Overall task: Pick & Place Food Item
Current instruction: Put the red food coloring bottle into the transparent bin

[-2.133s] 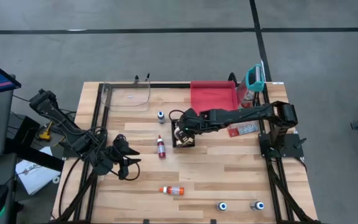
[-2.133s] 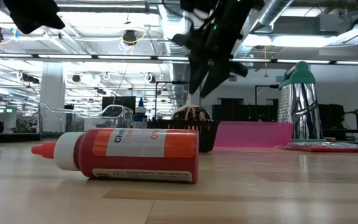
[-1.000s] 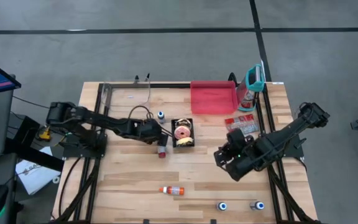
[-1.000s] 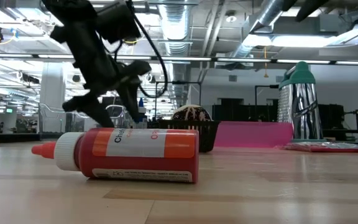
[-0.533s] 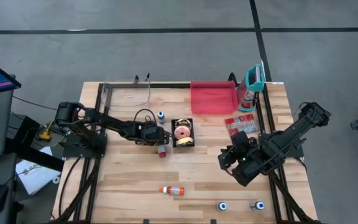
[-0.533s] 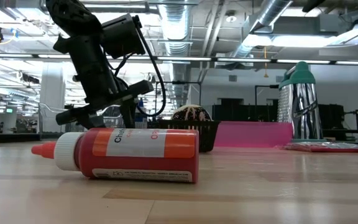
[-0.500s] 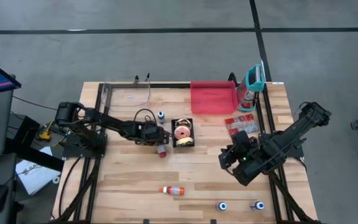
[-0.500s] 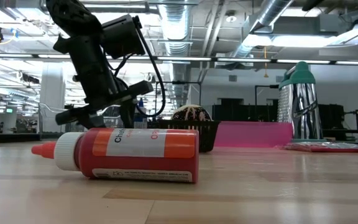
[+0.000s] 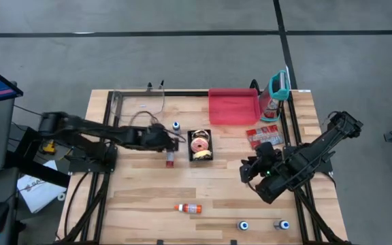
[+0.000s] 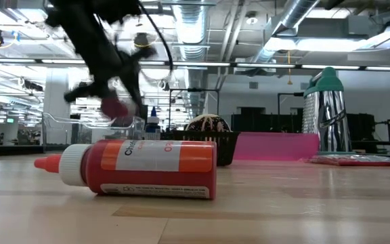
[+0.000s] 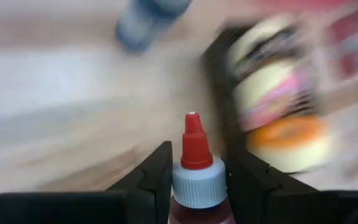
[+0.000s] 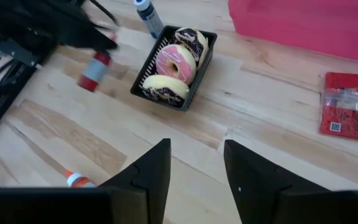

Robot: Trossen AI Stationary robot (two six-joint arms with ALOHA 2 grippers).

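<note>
A small dark-red bottle (image 11: 196, 180) with a white collar and red nozzle sits clamped between the fingers of the left gripper (image 9: 170, 148), lifted off the wood just left of the black basket of doughnuts (image 9: 200, 145) at the centre of the high view. The right gripper (image 9: 250, 171) hangs over the lower right of the table with its fingers apart and nothing between them.

The table (image 9: 141, 197) is pale wooden planking on a dark frame, standing on grey concrete floor. A red tray (image 9: 233, 107) lies at upper centre, a red packet (image 9: 264, 138) right of the basket. In the low view an orange bottle (image 10: 137, 168) lies on its side in the foreground; its label is sharp enough to read. Behind are ceiling pipes, strip lights and a steel grater (image 10: 328, 122).
</note>
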